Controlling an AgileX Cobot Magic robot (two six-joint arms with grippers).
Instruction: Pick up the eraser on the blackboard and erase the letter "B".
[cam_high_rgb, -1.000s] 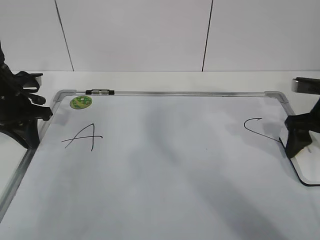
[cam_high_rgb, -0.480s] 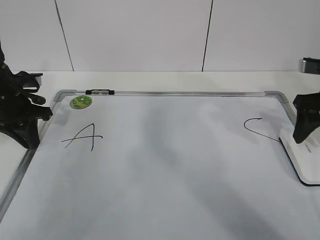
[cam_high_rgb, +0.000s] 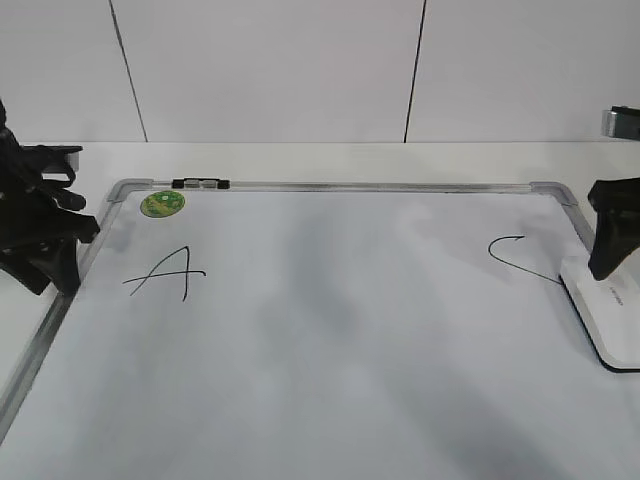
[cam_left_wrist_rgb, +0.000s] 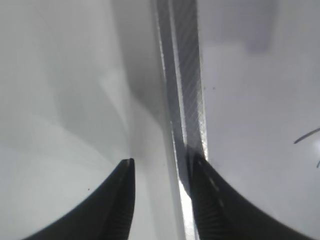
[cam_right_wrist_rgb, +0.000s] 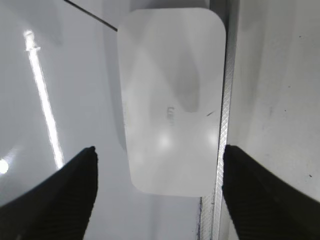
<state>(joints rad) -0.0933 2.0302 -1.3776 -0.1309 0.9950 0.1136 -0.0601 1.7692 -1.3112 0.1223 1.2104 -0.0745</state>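
Observation:
The blackboard (cam_high_rgb: 350, 186) lies flat on the table, a white board with a silver frame. It bears a slanted "A" (cam_high_rgb: 165, 275) on the left and a hooked "C" (cam_high_rgb: 510, 250) on the right. No letter "B" shows between them. The white eraser (cam_high_rgb: 610, 312) lies at the board's right edge and also shows in the right wrist view (cam_right_wrist_rgb: 172, 100). My right gripper (cam_high_rgb: 610, 255) (cam_right_wrist_rgb: 159, 165) hangs open just above the eraser's near end, not touching it. My left gripper (cam_high_rgb: 55, 255) (cam_left_wrist_rgb: 162, 165) is open and empty over the board's left frame (cam_left_wrist_rgb: 185, 90).
A round green magnet (cam_high_rgb: 162, 204) sits at the board's top left corner. A small black clip (cam_high_rgb: 200, 184) is on the top frame. The board's right frame (cam_right_wrist_rgb: 227, 100) runs beside the eraser. A white wall stands behind the table.
My right gripper has lifted straight up off the eraser, which stays lying on the board. The left gripper has shifted slightly left.

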